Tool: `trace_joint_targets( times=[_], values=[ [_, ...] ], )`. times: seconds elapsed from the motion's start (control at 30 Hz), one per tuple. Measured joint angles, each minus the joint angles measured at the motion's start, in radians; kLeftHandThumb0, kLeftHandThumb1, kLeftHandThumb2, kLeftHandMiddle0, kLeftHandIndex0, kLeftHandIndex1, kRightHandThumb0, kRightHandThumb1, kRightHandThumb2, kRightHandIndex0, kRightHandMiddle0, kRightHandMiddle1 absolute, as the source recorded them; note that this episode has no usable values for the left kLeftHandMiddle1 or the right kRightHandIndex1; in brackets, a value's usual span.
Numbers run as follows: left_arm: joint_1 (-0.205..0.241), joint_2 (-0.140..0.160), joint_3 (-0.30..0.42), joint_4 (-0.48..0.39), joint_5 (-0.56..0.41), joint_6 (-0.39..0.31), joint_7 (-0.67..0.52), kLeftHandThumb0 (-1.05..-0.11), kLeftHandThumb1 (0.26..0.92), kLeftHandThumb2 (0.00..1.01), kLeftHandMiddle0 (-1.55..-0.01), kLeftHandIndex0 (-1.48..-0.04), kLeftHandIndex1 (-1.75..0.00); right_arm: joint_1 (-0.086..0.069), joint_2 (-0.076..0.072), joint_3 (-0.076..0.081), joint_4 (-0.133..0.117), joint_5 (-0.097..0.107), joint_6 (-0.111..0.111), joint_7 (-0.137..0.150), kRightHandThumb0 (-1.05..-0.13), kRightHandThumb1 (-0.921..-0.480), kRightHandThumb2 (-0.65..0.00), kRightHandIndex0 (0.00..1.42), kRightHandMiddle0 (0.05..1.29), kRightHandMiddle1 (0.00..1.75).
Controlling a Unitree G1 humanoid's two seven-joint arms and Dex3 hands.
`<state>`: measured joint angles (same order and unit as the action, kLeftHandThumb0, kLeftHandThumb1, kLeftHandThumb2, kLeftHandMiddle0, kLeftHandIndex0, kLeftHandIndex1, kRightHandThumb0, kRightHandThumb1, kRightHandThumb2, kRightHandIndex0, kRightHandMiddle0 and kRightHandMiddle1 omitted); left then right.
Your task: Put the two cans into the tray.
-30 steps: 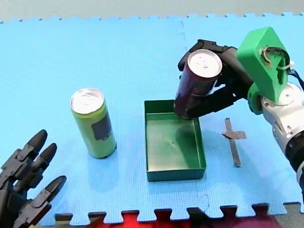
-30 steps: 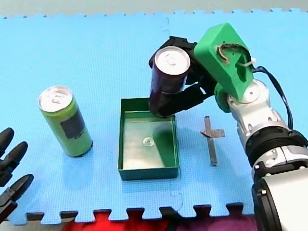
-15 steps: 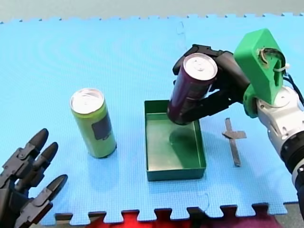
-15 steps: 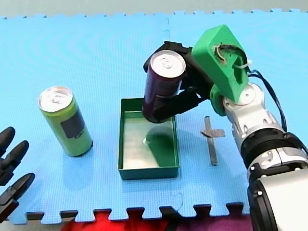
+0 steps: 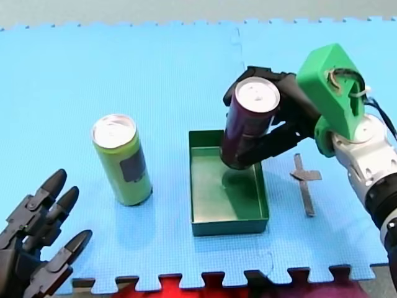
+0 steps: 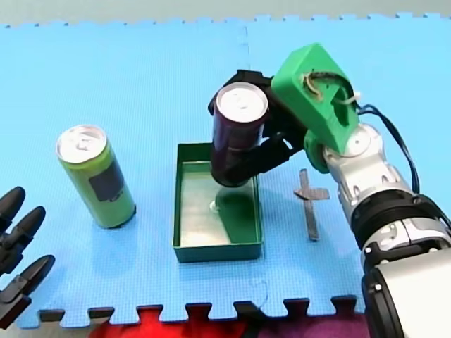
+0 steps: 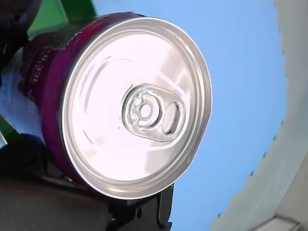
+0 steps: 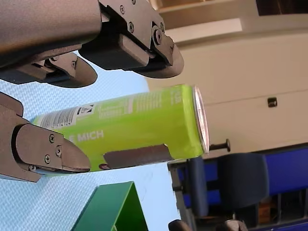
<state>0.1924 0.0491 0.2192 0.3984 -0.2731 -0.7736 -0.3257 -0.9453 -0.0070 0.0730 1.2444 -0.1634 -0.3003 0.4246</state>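
The purple can (image 5: pixel 248 121) is clasped by the fingers of the right hand (image 5: pixel 286 110) and tilted over the green tray (image 5: pixel 229 225), apparently for lowering in, with the empty left hand (image 5: pixel 37 245) at the near-left corner.

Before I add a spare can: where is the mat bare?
The mat is bare across its far left, beyond the green can, and between that can and the tray. It is crowded at the tray's far end, where the right hand holds the purple can, beside the metal strip, and at the near left corner by the left hand.
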Motion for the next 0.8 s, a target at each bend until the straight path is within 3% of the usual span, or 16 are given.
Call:
trace_joint_targets(
  times=[0.33, 0.8],
  values=[
    [0.015, -0.001, -0.005, -0.013, 0.003, 0.002, 0.004, -1.048, 0.921, 0.16, -0.45, -0.45, 0.00, 0.008, 0.005, 0.017, 0.016, -0.017, 0.005, -0.023, -0.289, -0.795, -0.004, 0.96, 0.58, 1.75],
    [0.012, 0.005, -0.005, 0.000, 0.011, -0.010, 0.004, -1.048, 0.921, 0.18, -0.44, -0.44, 0.00, 0.013, 0.014, 0.021, 0.031, -0.022, -0.002, -0.057, -0.298, -0.794, -0.003, 0.96, 0.59, 1.75]
  ],
)
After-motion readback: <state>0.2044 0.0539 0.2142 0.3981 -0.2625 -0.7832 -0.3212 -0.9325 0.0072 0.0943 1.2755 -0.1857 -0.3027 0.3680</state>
